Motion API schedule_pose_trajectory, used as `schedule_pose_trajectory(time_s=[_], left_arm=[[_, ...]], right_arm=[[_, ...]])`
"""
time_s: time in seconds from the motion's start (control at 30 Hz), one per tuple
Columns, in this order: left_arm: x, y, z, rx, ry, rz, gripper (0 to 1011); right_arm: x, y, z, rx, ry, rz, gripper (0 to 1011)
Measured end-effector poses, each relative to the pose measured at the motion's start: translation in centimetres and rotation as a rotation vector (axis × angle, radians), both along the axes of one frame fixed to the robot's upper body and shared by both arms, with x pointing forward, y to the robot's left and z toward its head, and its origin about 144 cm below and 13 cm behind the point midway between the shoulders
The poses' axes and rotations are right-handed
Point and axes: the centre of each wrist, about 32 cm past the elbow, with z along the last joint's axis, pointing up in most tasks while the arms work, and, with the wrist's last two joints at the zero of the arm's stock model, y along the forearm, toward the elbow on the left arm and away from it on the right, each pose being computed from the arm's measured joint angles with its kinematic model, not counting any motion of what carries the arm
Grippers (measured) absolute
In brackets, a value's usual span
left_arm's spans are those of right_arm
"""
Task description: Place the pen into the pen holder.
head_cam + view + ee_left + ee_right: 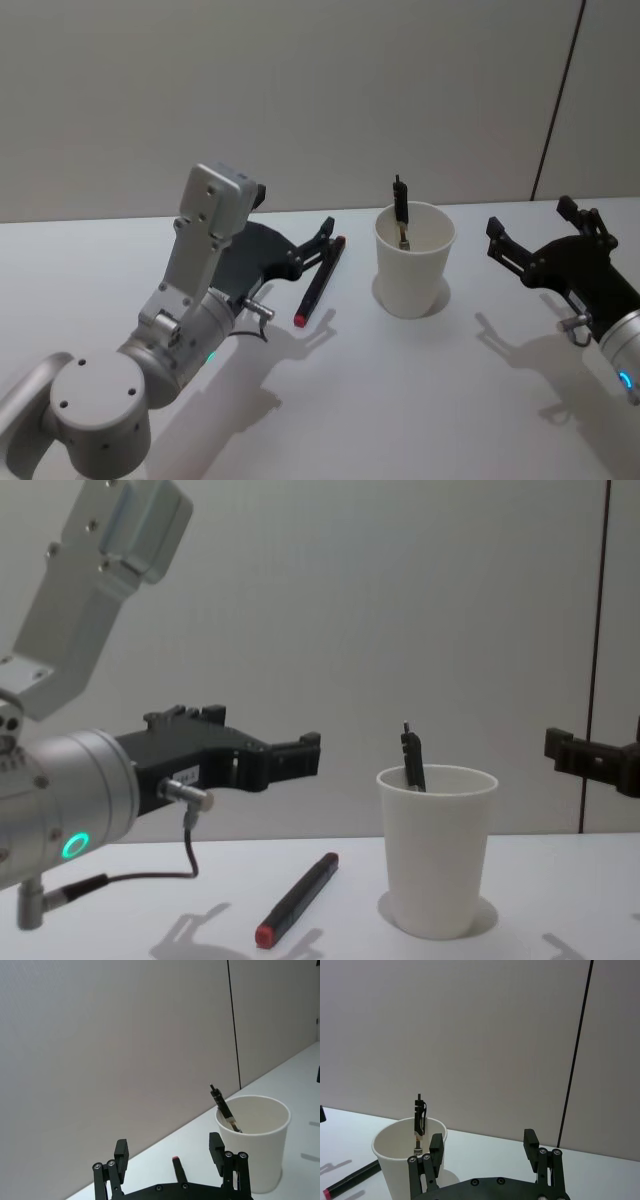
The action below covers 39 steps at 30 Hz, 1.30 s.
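Note:
A black pen (318, 285) with a red end lies flat on the white table, left of the pen holder; it also shows in the chest view (298, 898). The pen holder (413, 270) is a white paper cup (438, 850) standing upright. A second dark pen (401, 205) stands inside it, leaning on the rim. My left gripper (318, 243) hovers open, well above the lying pen's far end (176, 1161) and apart from it. My right gripper (528, 215) hangs open to the right of the cup, holding nothing.
A plain grey wall runs close behind the table's far edge. The left arm's grey body (190, 300) fills the near left. Bare table (400, 400) lies in front of the cup and between the cup and the right gripper.

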Motion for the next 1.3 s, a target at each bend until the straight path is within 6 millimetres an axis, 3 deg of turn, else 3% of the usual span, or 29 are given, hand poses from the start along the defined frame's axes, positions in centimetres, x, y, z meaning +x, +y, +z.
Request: schedule_pose_trajectory(time_s=[0.53, 1.3], left_arm=[[-1.9, 0.0, 0.3, 0.023, 0.152, 0.009, 1001], [-0.9, -2.1, -0.1, 0.056, 0.290, 0.033, 1001]], right_arm=[[0.0, 0.0, 0.0, 0.000, 0.000, 0.000, 1001], [0.0, 0.0, 0.0, 0.000, 0.000, 0.000, 1001]])
